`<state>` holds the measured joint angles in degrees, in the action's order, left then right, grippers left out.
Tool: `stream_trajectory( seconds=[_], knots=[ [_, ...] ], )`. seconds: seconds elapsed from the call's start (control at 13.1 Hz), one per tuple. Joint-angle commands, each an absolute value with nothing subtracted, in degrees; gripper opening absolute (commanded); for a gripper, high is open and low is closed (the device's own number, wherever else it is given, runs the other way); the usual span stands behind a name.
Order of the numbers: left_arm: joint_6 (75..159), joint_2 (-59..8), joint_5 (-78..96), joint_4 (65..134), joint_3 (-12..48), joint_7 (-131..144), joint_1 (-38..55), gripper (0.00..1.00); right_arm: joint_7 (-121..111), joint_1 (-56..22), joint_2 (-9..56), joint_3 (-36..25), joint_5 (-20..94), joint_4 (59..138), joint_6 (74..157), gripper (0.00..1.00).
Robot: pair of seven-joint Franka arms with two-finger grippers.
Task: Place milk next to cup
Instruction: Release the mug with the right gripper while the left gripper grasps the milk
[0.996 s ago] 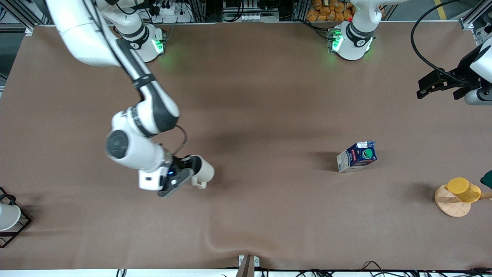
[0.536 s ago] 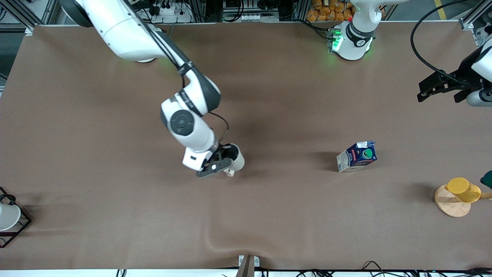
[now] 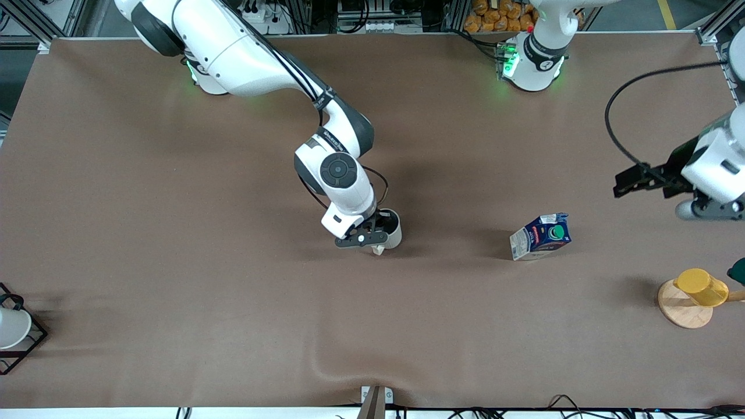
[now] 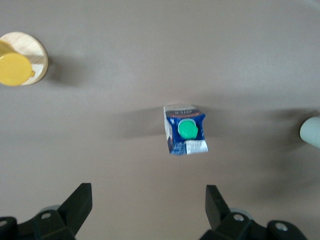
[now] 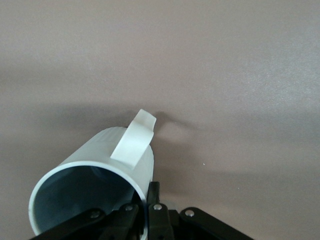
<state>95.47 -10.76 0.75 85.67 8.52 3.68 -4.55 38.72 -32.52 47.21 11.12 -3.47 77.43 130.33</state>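
Note:
The milk (image 3: 541, 236), a dark blue carton with a green cap, stands on the brown table toward the left arm's end. It also shows in the left wrist view (image 4: 185, 131). My right gripper (image 3: 372, 233) is shut on the wall of the cream-white cup (image 3: 391, 230), one finger inside the rim and one outside, seen in the right wrist view (image 5: 97, 175). It holds the cup over the middle of the table, beside the milk with a gap between them. My left gripper (image 3: 646, 179) is open and empty, up in the air near the table's edge at its own end.
A yellow cup (image 3: 701, 286) hangs on a wooden mug stand with a round base near the left arm's end, nearer to the front camera than the milk. A white cup in a black wire frame (image 3: 14, 329) stands at the right arm's end.
My right gripper has carried the cup toward the milk, from the right arm's side to the table's middle. My left gripper has shifted toward the milk.

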Motion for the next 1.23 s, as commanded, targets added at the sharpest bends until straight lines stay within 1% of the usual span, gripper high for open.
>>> stream_trajectory(
  seconds=[0.0, 0.15, 0.23, 0.31, 0.46, 0.61, 0.77, 0.84, 1.0, 1.15],
  knots=[
    [99.1, -10.6, 1.8, 88.6, 8.6, 4.8, -4.7, 1.0, 40.8, -33.0, 48.7, 10.7, -4.6, 75.1, 129.9, 0.0],
    [101.4, -12.9, 1.8, 89.0, 8.9, 6.8, -4.0, 1.0, 40.8, -32.9, 48.4, 10.7, -4.9, 75.1, 129.4, 0.03],
    [103.3, -13.1, 1.8, 90.9, 9.2, 8.6, -4.0, 1.0, 40.8, -32.6, 48.2, 10.7, -4.9, 75.1, 129.2, 0.21],
    [105.9, -13.0, 1.8, 93.5, 9.4, 9.0, -4.0, 1.0, 40.9, -32.3, 47.9, 10.8, -4.8, 75.0, 129.1, 0.34],
    [109.3, -13.4, 1.8, 96.0, 9.5, 9.8, -3.9, 1.0, 42.3, -32.2, 47.3, 10.9, -4.7, 74.7, 128.9, 0.52],
    [111.5, -15.8, 1.8, 96.1, 9.6, 11.2, -2.4, 1.0, 44.6, -32.3, 47.1, 11.0, -4.5, 72.6, 126.5, 0.55],
    [112.7, -17.5, 1.8, 97.2, 9.6, 13.0, -1.6, 1.0, 44.9, -32.2, 47.0, 11.0, -4.5, 69.3, 121.8, 0.68],
    [113.9, -17.4, 1.7, 98.9, 9.7, 13.0, -1.6, 1.0, 44.9, -32.1, 46.8, 10.9, -4.5, 68.7, 120.4, 0.99],
    [117.1, -17.6, 1.7, 101.4, 9.7, 12.9, -1.8, 1.0, 44.5, -31.2, 46.4, 10.8, -4.7, 68.7, 120.4, 1.0],
    [118.9, -18.0, 1.7, 104.0, 9.6, 13.0, -1.5, 1.0, 43.6, -28.1, 46.2, 11.5, -4.5, 68.7, 120.4, 1.0]
  ],
)
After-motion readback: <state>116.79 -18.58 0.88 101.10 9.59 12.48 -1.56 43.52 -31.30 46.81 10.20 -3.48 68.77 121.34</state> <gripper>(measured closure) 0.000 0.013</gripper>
